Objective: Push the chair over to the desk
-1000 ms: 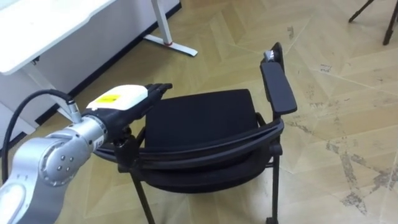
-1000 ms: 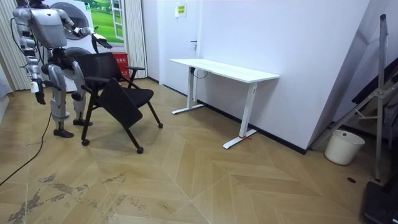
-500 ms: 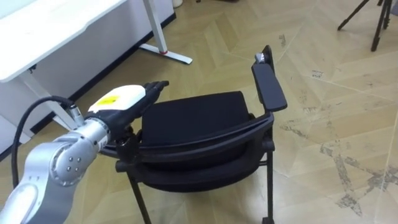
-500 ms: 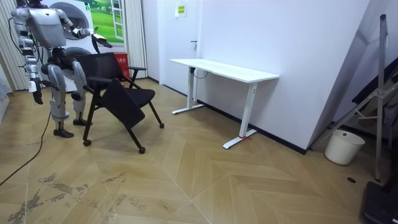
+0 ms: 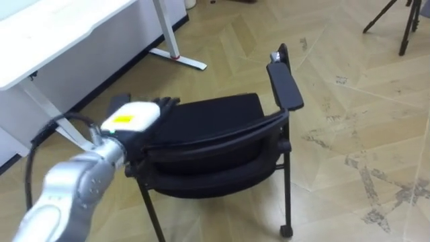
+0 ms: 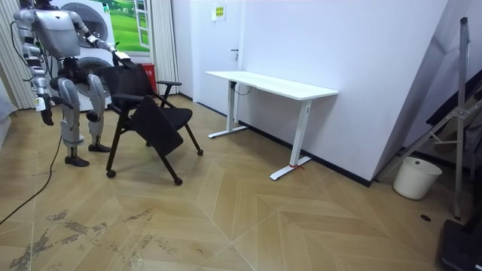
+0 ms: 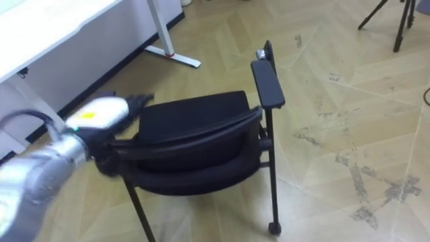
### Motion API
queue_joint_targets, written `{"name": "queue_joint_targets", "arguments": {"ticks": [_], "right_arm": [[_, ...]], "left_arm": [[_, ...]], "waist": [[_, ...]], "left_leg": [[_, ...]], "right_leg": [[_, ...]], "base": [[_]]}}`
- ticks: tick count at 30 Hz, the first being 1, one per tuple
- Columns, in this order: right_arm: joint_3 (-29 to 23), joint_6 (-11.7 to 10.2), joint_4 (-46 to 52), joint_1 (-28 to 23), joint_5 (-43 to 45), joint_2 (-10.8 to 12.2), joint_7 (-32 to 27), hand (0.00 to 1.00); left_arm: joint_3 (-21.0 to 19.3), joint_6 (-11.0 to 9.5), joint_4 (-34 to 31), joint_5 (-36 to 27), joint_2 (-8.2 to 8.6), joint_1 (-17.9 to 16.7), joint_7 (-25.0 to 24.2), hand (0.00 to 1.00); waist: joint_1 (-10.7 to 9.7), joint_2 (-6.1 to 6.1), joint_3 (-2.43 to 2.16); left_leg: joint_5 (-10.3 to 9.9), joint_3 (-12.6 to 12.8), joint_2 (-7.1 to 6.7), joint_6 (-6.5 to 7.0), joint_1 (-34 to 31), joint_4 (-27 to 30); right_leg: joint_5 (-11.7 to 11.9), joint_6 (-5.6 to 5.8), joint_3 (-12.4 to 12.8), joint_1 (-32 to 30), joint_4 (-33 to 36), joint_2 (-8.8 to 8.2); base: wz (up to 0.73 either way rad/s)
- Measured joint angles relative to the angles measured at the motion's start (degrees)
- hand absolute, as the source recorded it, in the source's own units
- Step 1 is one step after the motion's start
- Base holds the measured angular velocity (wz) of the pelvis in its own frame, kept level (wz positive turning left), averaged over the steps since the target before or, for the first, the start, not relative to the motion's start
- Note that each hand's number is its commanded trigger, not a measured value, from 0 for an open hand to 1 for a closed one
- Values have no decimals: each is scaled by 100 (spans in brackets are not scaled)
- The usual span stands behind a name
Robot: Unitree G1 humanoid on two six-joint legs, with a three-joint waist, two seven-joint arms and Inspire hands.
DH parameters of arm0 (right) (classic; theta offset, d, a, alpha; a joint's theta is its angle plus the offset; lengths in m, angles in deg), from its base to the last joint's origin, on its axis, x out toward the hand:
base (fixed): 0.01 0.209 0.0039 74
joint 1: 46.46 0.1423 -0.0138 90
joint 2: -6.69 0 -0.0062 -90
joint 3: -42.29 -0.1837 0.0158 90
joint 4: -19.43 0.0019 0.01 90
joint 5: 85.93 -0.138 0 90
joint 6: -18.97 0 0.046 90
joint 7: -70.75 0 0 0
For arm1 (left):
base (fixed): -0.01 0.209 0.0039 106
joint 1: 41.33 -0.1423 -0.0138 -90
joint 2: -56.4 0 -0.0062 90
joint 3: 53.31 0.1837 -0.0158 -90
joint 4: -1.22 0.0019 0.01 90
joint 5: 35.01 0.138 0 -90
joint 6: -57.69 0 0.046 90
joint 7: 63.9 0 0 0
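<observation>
The chair (image 5: 208, 124) is black, with a padded seat, two armrests and thin dark legs, and it stands on the wooden floor (image 5: 349, 168) directly in front of the robot. In the room view the robot stands upright at the room view's left, behind the back of the chair, and the chair is between the robot and the white desk (image 6: 271, 84). This desk is near the wall, and the chair is apart from it.

The left hand (image 5: 131, 119) comes in from the lower left and lies on the top of the chair at its left side, where the back meets the left armrest. Its dark fingers (image 5: 164, 104) look stretched forward along the frame, so the hand seems open and flat on the chair, not closed around it; the picture is smeared there and I cannot tell about the thumb. The right armrest (image 5: 285, 86) is free.

The right hand (image 6: 47, 117) hangs down beside the robot's leg in the room view, away from the chair. I cannot tell if its fingers are open or closed.

A white bucket (image 6: 416, 178) stands on the floor near the right wall, well apart from the chair.
</observation>
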Motion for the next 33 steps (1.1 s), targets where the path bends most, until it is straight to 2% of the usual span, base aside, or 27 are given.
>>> {"name": "queue_joint_targets", "arguments": {"ticks": [2,5,9,14,20,28,29,31,33], "right_arm": [[0,-6,22,23,5,16,35,0],[-5,-6,23,45,4,17,86,0],[-6,-5,109,62,5,19,125,0],[-5,-6,103,96,-3,30,94,0],[-7,-9,104,95,-9,48,-48,0],[-9,-14,112,96,2,56,-118,0],[-9,-19,115,97,2,56,-118,0],[-10,-27,117,97,5,56,-117,0],[-12,-80,119,96,19,56,-114,0]], "left_arm": [[24,17,-1,148,3,12,0,0],[47,39,-6,195,8,41,0,0],[94,154,-1,244,34,46,0,0],[106,244,77,256,145,51,0,0],[81,274,251,282,161,90,2,0],[85,271,264,497,219,89,2,0],[84,271,264,522,228,90,3,79],[84,267,266,596,256,90,4,100],[60,247,271,629,272,98,4,100]], "waist": [[-23,-60,-18],[-26,-81,-24],[-38,-49,-41],[-64,-30,-53],[-190,-2,-58],[-195,-7,-56],[-193,-9,-55],[-192,-12,-53],[-171,-13,-52]], "left_leg": [[-2,1,-7,1,-4,-17],[-3,26,-13,2,12,-27],[-3,36,-11,1,-30,-55],[-3,27,-12,1,17,-70],[-3,12,-11,1,26,-56],[-3,19,-12,1,25,-43],[-3,20,-12,1,23,-47],[-3,24,-12,0,20,-57],[-4,35,-11,-1,16,-77]], "right_leg": [[0,0,13,-1,1,0],[4,1,42,-6,7,-6],[4,1,53,-48,9,-2],[5,0,46,14,8,-2],[6,-3,33,41,8,0],[6,-2,56,23,-2,0],[6,-2,56,16,-6,0],[6,-2,57,3,-25,0],[6,-3,68,-1,-61,1]], "base": [[-2],[-2],[-2],[0],[0],[0],[0],[0],[0]]}}
